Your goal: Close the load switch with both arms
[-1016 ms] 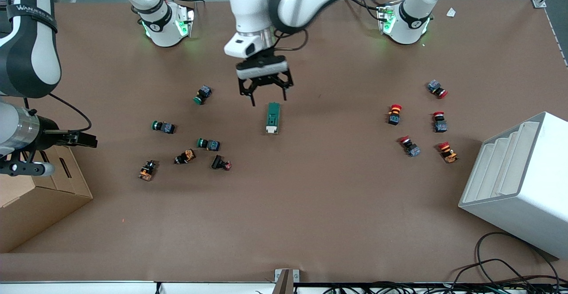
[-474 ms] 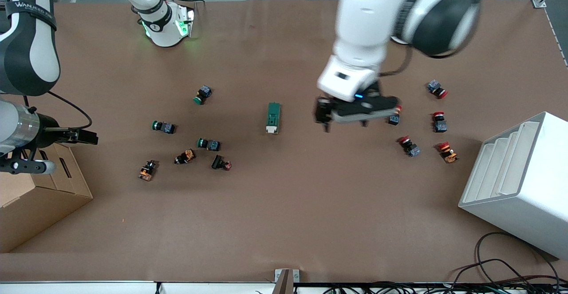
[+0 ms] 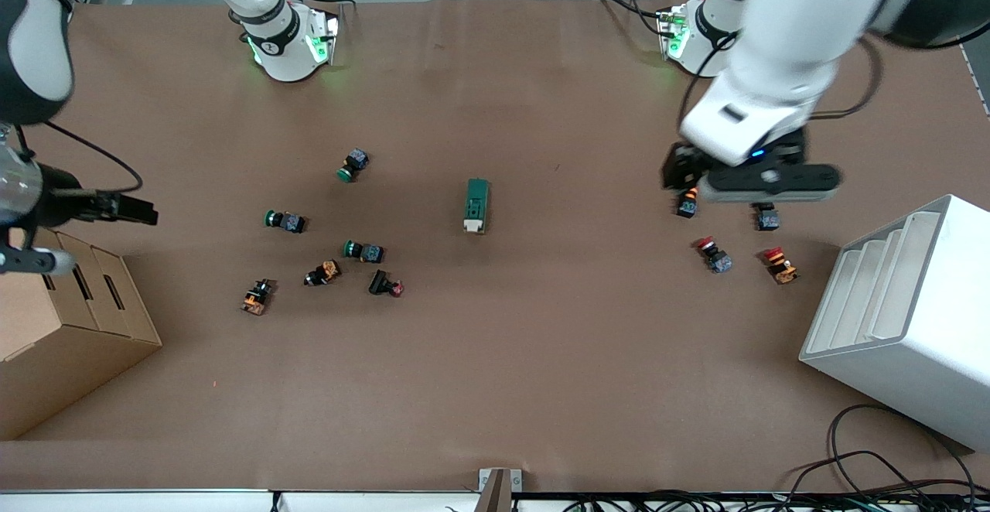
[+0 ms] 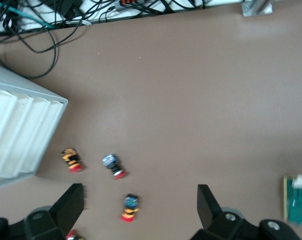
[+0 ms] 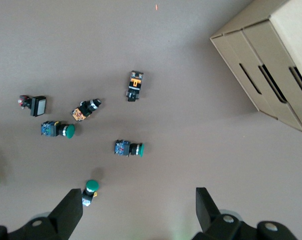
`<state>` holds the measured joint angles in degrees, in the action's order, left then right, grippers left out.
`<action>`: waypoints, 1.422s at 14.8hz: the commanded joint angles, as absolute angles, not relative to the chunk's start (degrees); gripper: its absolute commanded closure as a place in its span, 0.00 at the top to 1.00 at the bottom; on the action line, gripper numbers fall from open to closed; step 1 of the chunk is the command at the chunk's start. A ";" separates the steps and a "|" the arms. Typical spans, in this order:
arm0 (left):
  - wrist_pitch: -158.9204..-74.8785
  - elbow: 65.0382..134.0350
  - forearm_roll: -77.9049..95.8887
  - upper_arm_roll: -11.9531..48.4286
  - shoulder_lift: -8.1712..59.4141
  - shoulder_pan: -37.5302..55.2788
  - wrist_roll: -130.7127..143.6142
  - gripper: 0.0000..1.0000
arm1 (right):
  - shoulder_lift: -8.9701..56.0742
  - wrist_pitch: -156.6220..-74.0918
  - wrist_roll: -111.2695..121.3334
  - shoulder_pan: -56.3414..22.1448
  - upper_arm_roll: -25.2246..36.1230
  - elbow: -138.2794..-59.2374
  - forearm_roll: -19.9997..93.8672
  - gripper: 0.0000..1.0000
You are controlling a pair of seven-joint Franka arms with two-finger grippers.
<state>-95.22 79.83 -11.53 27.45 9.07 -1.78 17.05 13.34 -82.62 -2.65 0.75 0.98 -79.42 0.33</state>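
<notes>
Front view high, faces robots; wrist views look down, share load switch (image 3: 477, 205).

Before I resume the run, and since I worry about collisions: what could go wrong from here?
1. The left hand, open, hangs over the red-capped push-buttons; dropping there could knock them.
2. The load switch lies loose mid-table, unheld; pressed by one arm alone, it may slide.
3. The right hand, open, is high over the table beside the cardboard box.

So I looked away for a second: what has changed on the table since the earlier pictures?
The left gripper has swung away from above the dark green oblong load switch and is now over the red-capped push-buttons near the white stepped bin, fingers open, holding nothing. The right gripper shifted only slightly, beside the cardboard box. The switch and buttons lie as before.
</notes>
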 commanded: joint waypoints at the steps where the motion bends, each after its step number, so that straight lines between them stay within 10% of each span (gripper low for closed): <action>1: -92.48 83.93 -4.93 13.31 2.48 3.76 4.95 1.00 | 6.43 -83.06 -1.76 1.76 0.35 -85.78 1.58 1.00; 11: -90.08 97.28 -3.52 7.38 -9.48 3.87 0.44 1.00 | -2.55 -81.47 1.75 2.02 0.18 -89.12 -0.26 1.00; 21: -87.98 93.36 0.70 7.21 -6.95 1.76 1.58 1.00 | -4.84 -79.72 0.79 2.11 0.09 -89.22 0.17 1.00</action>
